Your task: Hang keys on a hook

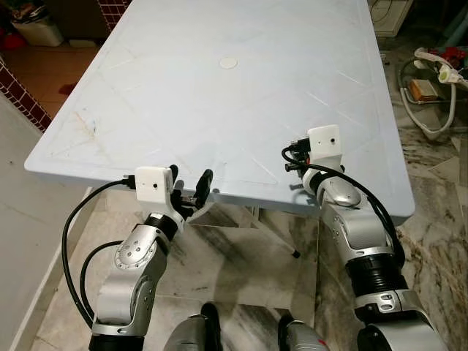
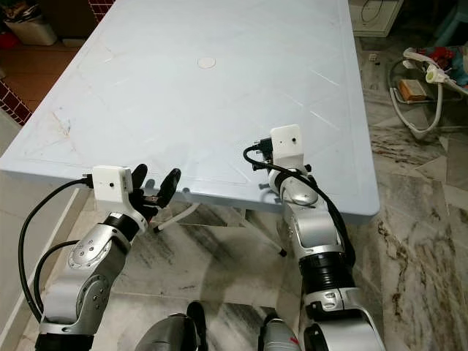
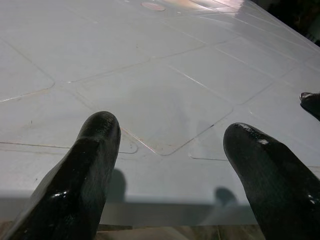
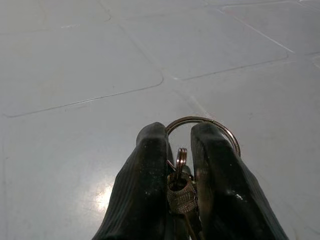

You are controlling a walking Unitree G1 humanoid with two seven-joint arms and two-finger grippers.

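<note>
Steel key ring sat pinched between the right gripper fingers, closed tight on it, with the keys bunched low between the pads. Only the ring's top arc projected past the tips. That gripper hovered over the near edge of the pale blue plastic table. Left gripper was held at the same edge, fingers spread wide, empty. No hook could be made out here. Risk: the thin ring could twist or slip in the grip during transit, leaving too little exposed loop to catch a hook.
</note>
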